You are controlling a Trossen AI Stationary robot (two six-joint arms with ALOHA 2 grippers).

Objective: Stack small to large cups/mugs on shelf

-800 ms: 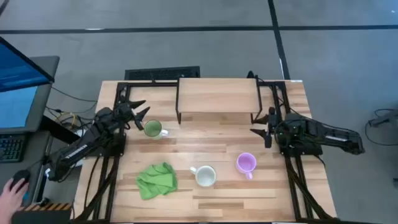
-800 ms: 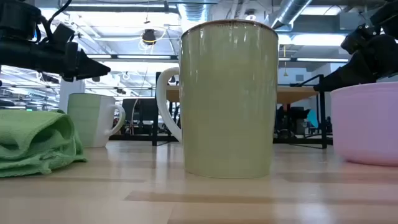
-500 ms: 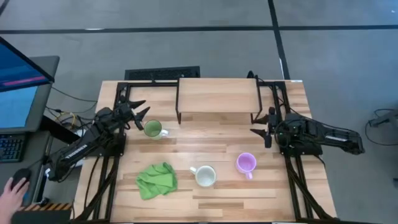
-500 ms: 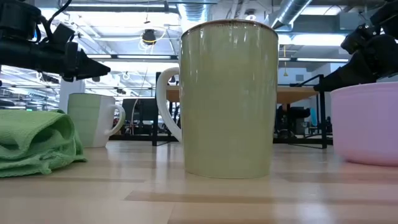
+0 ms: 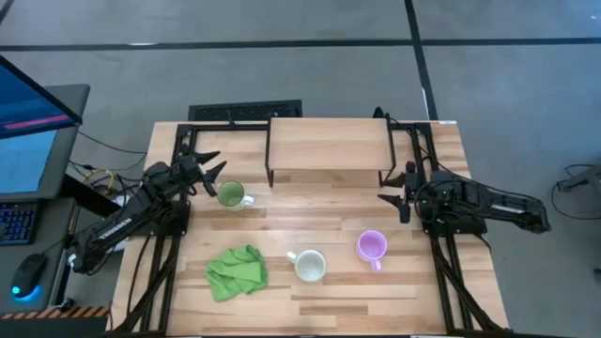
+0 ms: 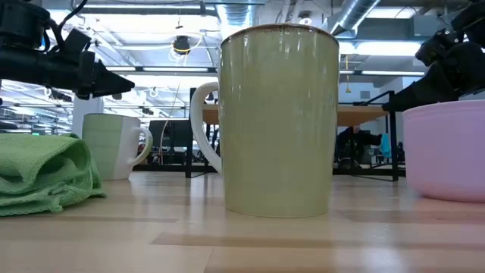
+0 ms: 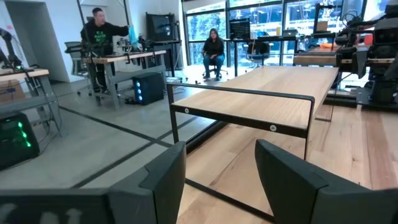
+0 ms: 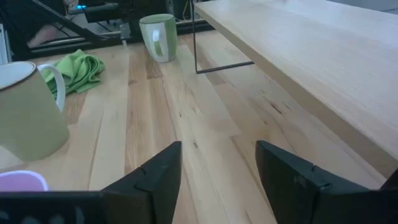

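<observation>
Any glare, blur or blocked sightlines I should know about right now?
Low view: the pale cream-white mug fills the centre and hides most of the light-wood shelf behind; bright ceiling lights backlight the scene. High view: evenly lit, unobstructed.

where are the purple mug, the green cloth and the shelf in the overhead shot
purple mug (image 5: 372,246), high view, on its open inside
green cloth (image 5: 236,272), high view, middle of the crumpled fabric
shelf (image 5: 329,144), high view, bare middle of its top board

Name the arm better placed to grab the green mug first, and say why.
Left. The left gripper hangs open right beside the green mug; the right gripper, also open, sits across the table, nearer the purple mug.
</observation>
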